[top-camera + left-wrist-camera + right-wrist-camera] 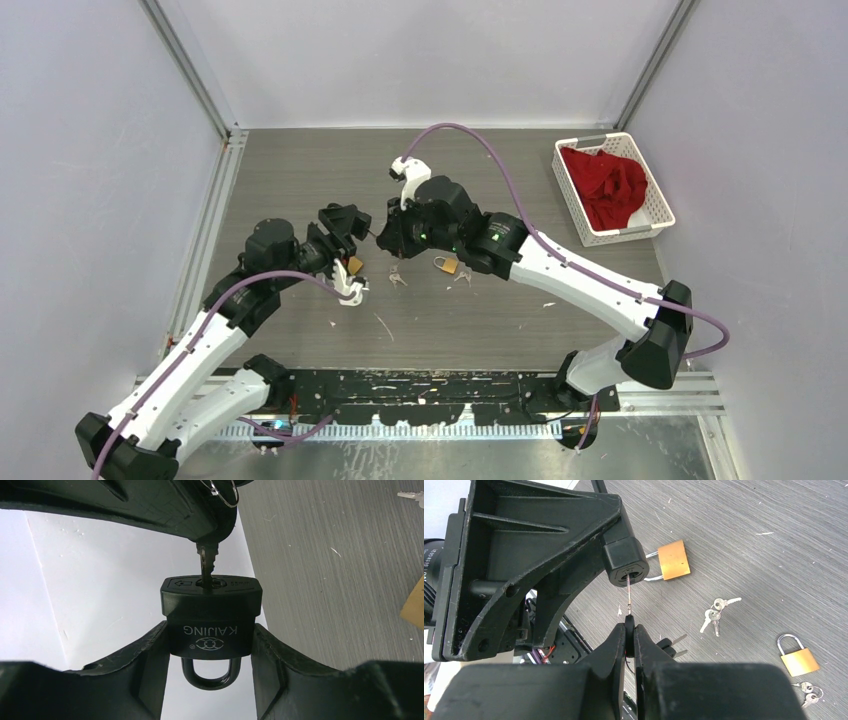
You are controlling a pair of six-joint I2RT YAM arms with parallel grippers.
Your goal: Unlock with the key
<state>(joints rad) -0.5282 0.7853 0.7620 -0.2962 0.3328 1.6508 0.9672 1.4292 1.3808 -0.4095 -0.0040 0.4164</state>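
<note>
Mid-air over the worktop [774, 540], my left end effector [210, 647] clamps the padlock [210, 617] by its flanks. The keyway faces my right end effector [630, 629], and the shackle [207, 675] looks closed, pointing back toward the left wrist. The right's fingers are pressed together on the head of the key [629, 594]. Its blade is entered in the keyway, with a stretch of bare metal showing between lock and fingertips, and I cannot tell whether it is fully home. As I judge it, the step in hand is seating and turning. I should push straight along the blade's line until it stops, then roll the right wrist about that same line so the thin blade twists rather than bends. The left must hold firm against the torque, and the narrow pinch on the head is the likeliest place to slip. Two brass padlocks [673, 560] and loose keys [716, 611] lie on the worktop below.
</note>
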